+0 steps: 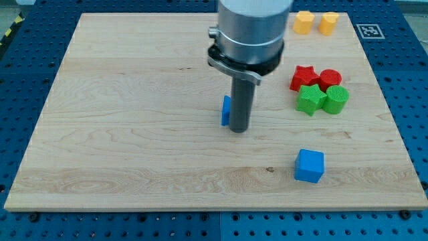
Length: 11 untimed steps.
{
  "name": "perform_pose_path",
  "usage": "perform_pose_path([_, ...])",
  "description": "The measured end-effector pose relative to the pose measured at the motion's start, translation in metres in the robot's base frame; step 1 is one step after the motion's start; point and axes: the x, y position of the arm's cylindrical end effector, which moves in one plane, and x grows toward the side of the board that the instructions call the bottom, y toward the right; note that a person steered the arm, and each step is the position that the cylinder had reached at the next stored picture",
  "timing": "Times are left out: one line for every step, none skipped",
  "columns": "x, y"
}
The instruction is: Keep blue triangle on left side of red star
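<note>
Tip (pixel 239 129) down on the board (pixel 134 134), just below board centre, at the end of a dark rod under a grey cylinder. No jaws here, a plain rod end, holding nothing. Blue triangle (pixel 226 111) at 10 o'clock from the tip, tight against the rod's left flank and mostly hidden behind it; only a narrow blue edge showing, so contact likely but not certain.

Red star (pixel 304 77) at 2 o'clock from the tip, well apart, on the view's right. Triangle thus on the star's left, at about 8 o'clock from it. Red cylinder (pixel 330 78) touching the star at 3 o'clock. Green star (pixel 311 99) just below the red star, at 6 o'clock, with a green cylinder (pixel 336 99) beside it at 3 o'clock. Blue cube (pixel 309 165) alone at 4 o'clock from the tip, near the board's bottom edge. Two yellow blocks (pixel 303 21) (pixel 328 22) side by side at the top edge, 1 o'clock from the tip, shapes unclear.
</note>
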Motion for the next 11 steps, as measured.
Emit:
perform_pose_path([-0.031, -0.031])
perform_pose_path([-0.058, -0.064])
perform_pose_path([-0.083, -0.104])
perform_pose_path([-0.093, -0.07])
perform_pose_path([-0.083, -0.029])
perform_pose_path([-0.032, -0.048])
perform_pose_path([0.013, -0.079])
perform_pose_path([0.018, -0.039])
perform_pose_path([-0.033, 0.001])
perform_pose_path([-0.045, 0.024])
perform_pose_path([-0.052, 0.042])
